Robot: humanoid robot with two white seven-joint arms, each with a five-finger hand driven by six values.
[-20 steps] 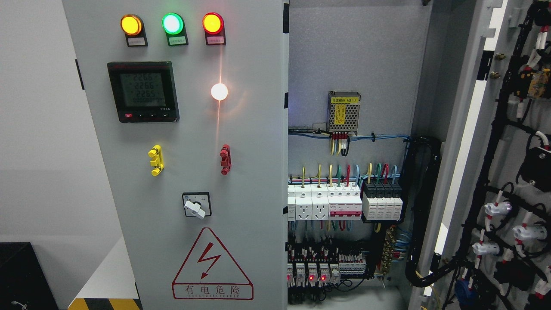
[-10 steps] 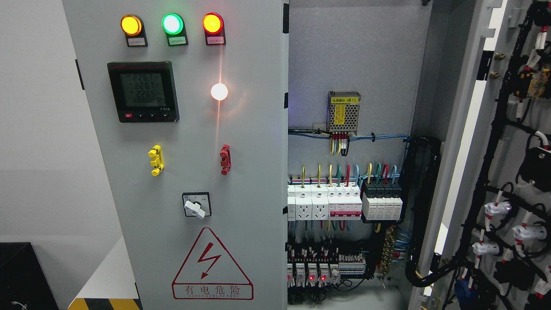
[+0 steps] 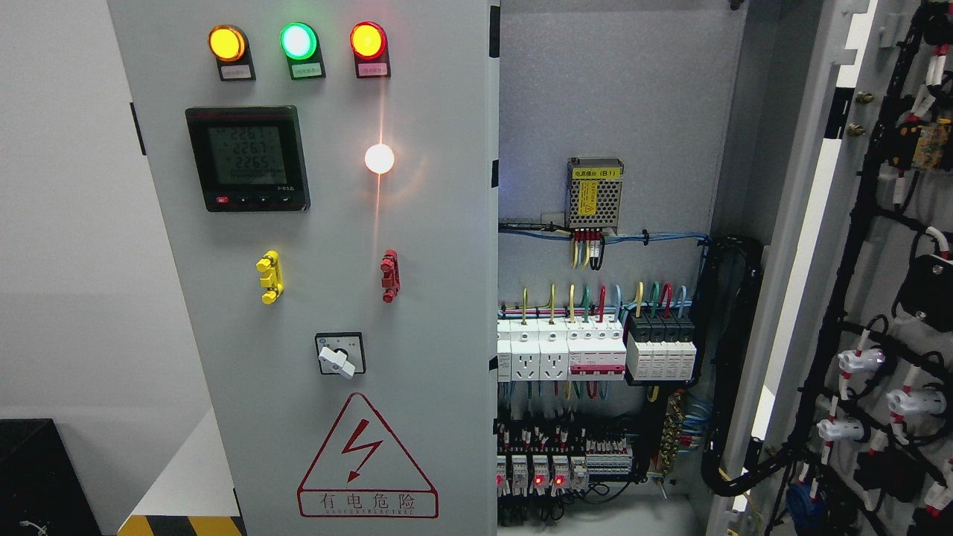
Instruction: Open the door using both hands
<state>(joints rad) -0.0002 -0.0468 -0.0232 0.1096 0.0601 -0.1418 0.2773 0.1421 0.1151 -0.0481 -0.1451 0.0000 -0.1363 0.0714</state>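
Note:
A grey electrical cabinet fills the head view. Its left door (image 3: 439, 223) stands shut and carries three lit lamps, a black digital meter (image 3: 247, 158), a yellow handle (image 3: 269, 277), a red handle (image 3: 389, 275), a rotary switch (image 3: 340, 355) and a red warning triangle (image 3: 367, 461). The right door (image 3: 878, 283) is swung wide open at the picture's right, its inner face strung with black cable bundles. Between them the open cabinet interior (image 3: 610, 89) shows breakers and coloured wires. Neither of my hands nor any arm appears in the frame.
A white wall (image 3: 74, 260) lies to the left of the cabinet. A black box (image 3: 37, 476) sits at the lower left, beside a yellow-and-black striped floor marking (image 3: 179, 525). A perforated power supply (image 3: 594, 193) is mounted inside the cabinet.

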